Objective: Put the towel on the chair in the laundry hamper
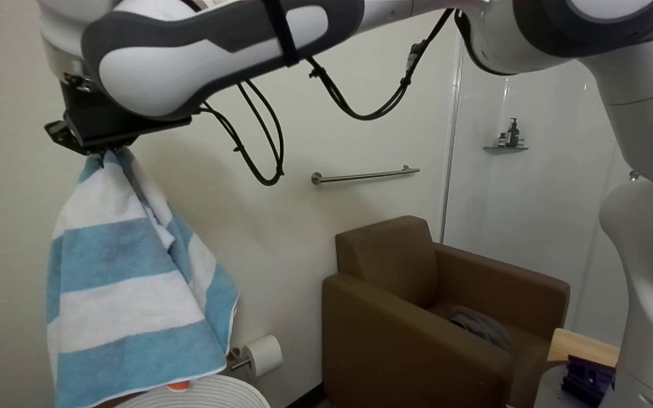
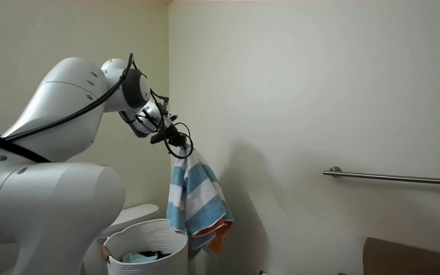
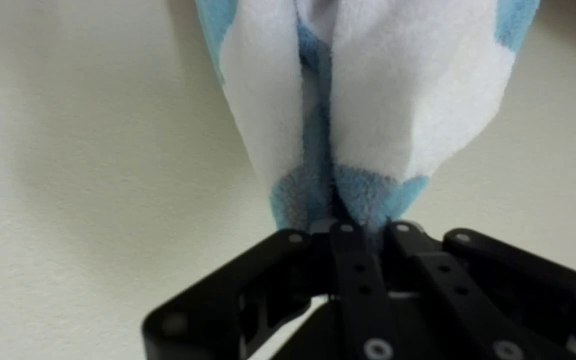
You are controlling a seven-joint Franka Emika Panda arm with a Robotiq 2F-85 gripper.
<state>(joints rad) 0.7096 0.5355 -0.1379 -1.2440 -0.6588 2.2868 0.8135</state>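
While the pincer (image 3: 374,234) grips the towel (image 1: 125,283), the laundry hamper (image 2: 147,237) is cut off below.

1 paper roll (image 1: 264,356) sits lower than 1 metal bar (image 1: 366,176).

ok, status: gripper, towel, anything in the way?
Gripper shut on towel. Towel hanging, mostly outside laundry hamper; contact between them unclear. Could snag there; nothing else seen in the way.

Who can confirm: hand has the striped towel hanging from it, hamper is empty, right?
No: the hamper isn't empty. In an exterior view, light-blue cloth and something dark show inside it. The hand does have the striped towel hanging from it.
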